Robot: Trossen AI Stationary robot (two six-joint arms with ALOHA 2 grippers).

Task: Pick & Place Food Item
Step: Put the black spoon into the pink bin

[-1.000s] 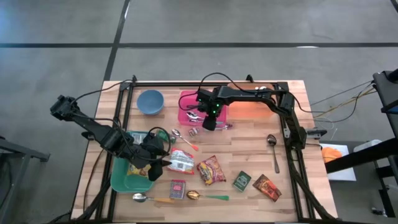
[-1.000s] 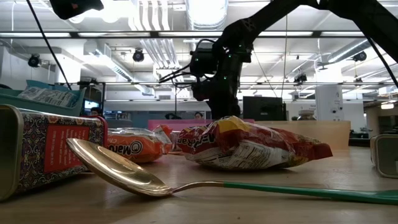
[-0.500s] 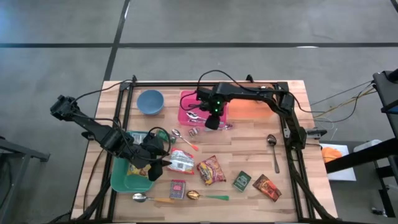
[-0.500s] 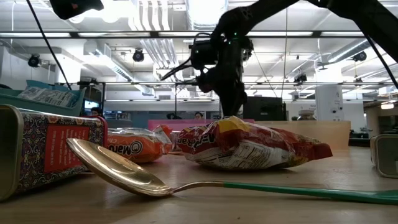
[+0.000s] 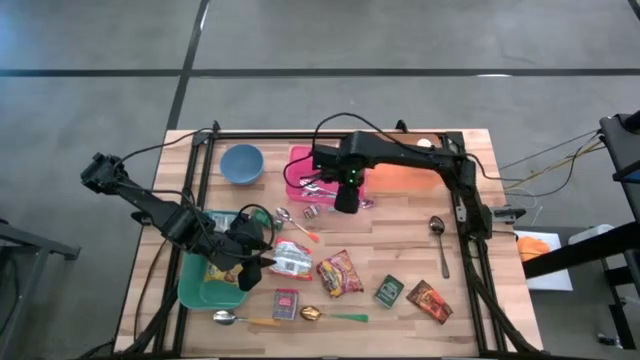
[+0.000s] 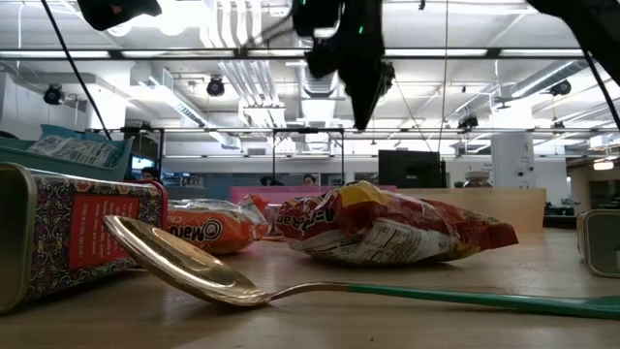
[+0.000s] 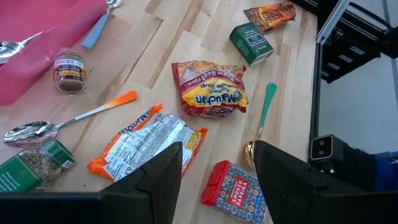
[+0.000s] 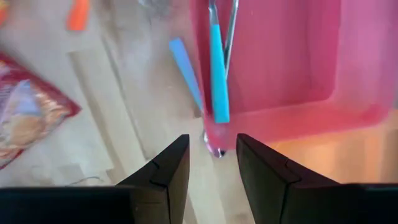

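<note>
The red noodle packet (image 5: 340, 273) lies flat on the table, just right of the orange-and-silver packet (image 5: 292, 259) — neither looks placed yet. The left gripper (image 5: 262, 250), fingers parted and empty, hovers just left of the orange-and-silver packet. The right gripper (image 5: 344, 200), parted and empty, hangs above — over the pink tray (image 5: 298, 160).

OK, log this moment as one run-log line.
right gripper: open, empty, above pink tray edge | left gripper: open, empty, beside green bin | noodle packets on table
</note>
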